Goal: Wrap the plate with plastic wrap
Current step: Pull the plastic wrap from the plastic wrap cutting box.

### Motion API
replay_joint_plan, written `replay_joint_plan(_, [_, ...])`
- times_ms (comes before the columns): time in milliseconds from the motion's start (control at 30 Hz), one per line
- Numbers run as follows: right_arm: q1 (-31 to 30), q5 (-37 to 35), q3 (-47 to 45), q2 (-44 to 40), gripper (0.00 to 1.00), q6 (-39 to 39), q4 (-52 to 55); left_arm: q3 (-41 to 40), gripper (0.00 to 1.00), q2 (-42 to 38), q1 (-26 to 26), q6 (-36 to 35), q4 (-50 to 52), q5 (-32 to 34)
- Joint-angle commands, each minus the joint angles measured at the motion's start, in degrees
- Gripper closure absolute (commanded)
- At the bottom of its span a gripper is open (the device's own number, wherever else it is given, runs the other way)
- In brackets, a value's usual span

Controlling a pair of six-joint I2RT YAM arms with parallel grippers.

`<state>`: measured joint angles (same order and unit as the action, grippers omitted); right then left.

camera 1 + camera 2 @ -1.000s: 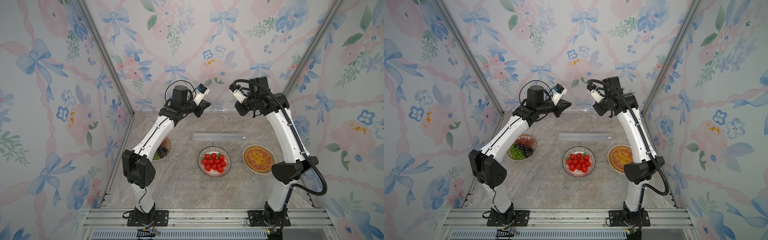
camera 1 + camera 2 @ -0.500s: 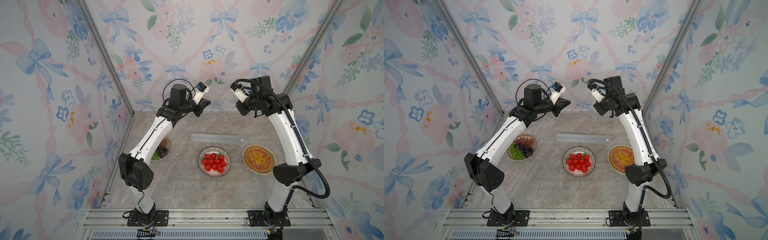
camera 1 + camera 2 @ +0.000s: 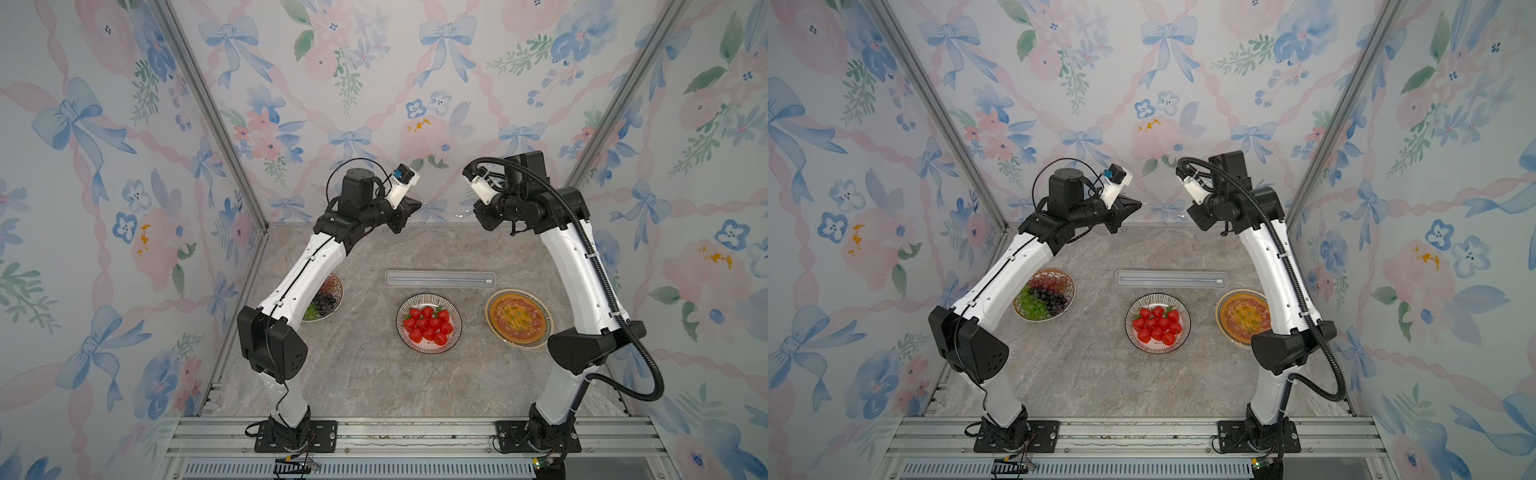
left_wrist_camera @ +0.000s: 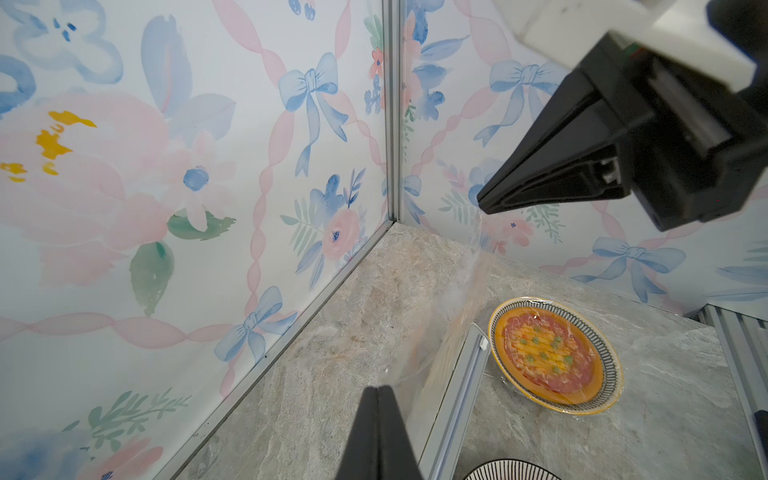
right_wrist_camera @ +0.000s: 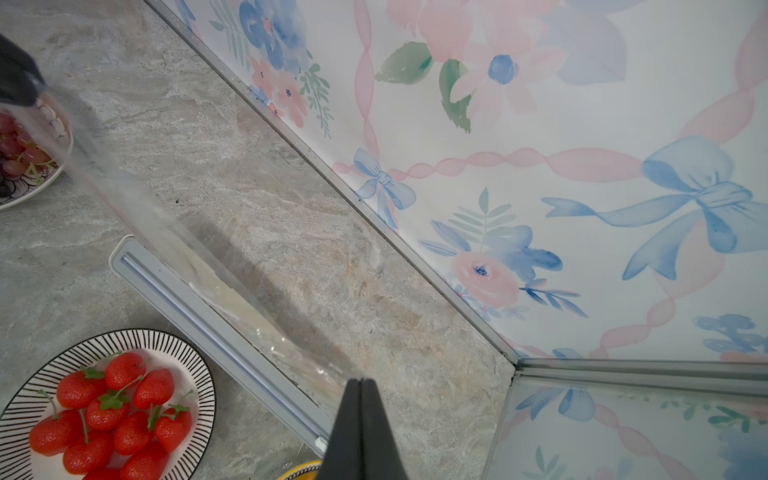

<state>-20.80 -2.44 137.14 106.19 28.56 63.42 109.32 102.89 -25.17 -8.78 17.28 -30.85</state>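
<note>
The plastic wrap (image 4: 453,299) is a clear sheet rising from the long cream box (image 3: 440,278) on the table to both raised grippers. My left gripper (image 3: 417,204) (image 4: 378,387) is shut on one upper corner of the film. My right gripper (image 3: 474,209) (image 5: 360,380) is shut on the other corner. The two tips face each other high above the back of the table. The film (image 5: 137,208) hangs taut and slanted between them and the box. A striped plate of strawberries (image 3: 429,323) sits uncovered just in front of the box.
An orange-rimmed plate of food (image 3: 518,318) under glossy film lies right of the strawberries, by the right arm. A plate of grapes (image 3: 1044,300) lies at the left, partly under the left arm. Flowered walls close in the back and both sides.
Almost nothing. Both grippers stay shut on the film at the same height, and the arms shift only slightly.
</note>
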Motion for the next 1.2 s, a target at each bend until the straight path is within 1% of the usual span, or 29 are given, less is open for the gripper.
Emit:
replay_joint_plan(0, [-0.8,-1.2,2.0,-2.5,1.00,-0.4,-2.5,1.6,1.00,-2.8,-0.4,0.1,-2.2,-0.3])
replay_joint_plan(667, [-1.2,-1.0,2.3,-2.4,1.00,-0.4,-3.2,1.5,1.00,-3.8,-0.5,-0.5,-2.2,0.6])
replay_joint_plan(1167, [-1.8,-1.5,3.5,-2.2,1.00,-0.8,-5.1,2.1,1.00,-5.2,-0.5,-0.6,-2.2,3.8])
